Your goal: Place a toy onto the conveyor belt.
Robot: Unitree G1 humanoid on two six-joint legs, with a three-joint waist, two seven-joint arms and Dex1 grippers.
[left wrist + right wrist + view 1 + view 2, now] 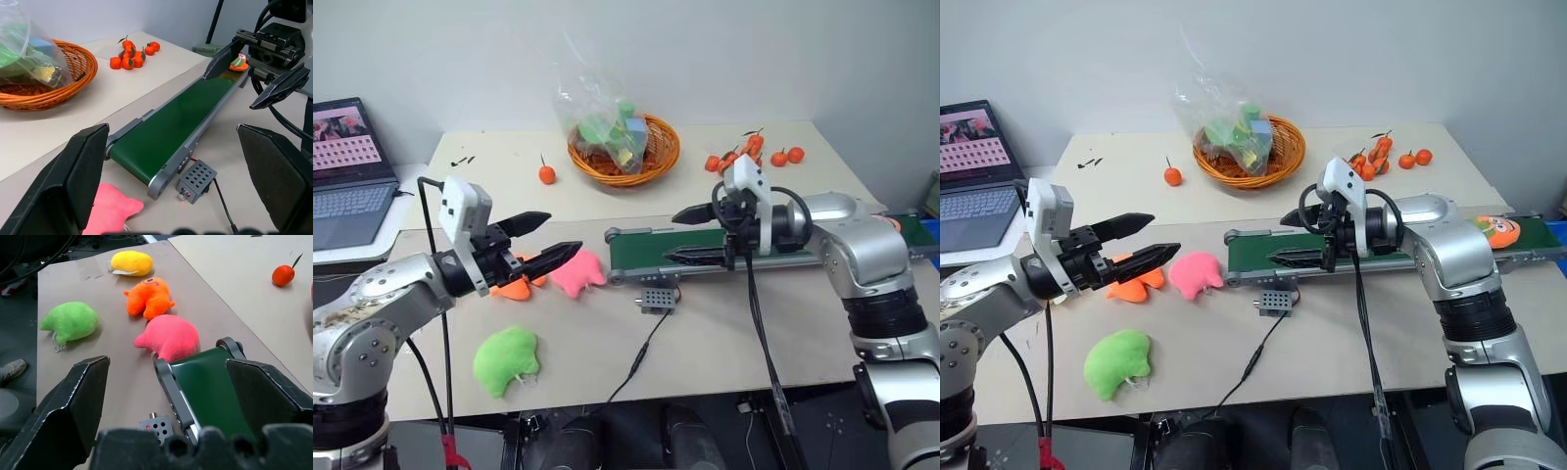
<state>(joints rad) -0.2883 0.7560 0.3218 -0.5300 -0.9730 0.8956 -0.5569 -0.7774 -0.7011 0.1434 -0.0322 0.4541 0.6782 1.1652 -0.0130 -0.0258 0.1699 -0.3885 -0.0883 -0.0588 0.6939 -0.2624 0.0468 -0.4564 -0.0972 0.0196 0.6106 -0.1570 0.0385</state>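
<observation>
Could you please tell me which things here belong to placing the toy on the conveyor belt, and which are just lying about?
Job:
- toy, lying at the belt's far end
- conveyor belt
- left claw and right claw, both open and empty

Lying about:
- pink plush
- orange fish plush
- green plush
- yellow plush
- basket
- small oranges
- laptop

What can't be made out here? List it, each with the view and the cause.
- Basket contents: head views, a crumpled clear bag covers them.
- Toy on the conveyor belt: right eye view, its lower part is behind the right arm; left wrist view, the right tool partly covers it.
- Laptop: cut off by the picture edge; screen too small to read.
- Orange plush: left eye view, mostly behind the left tool.
</observation>
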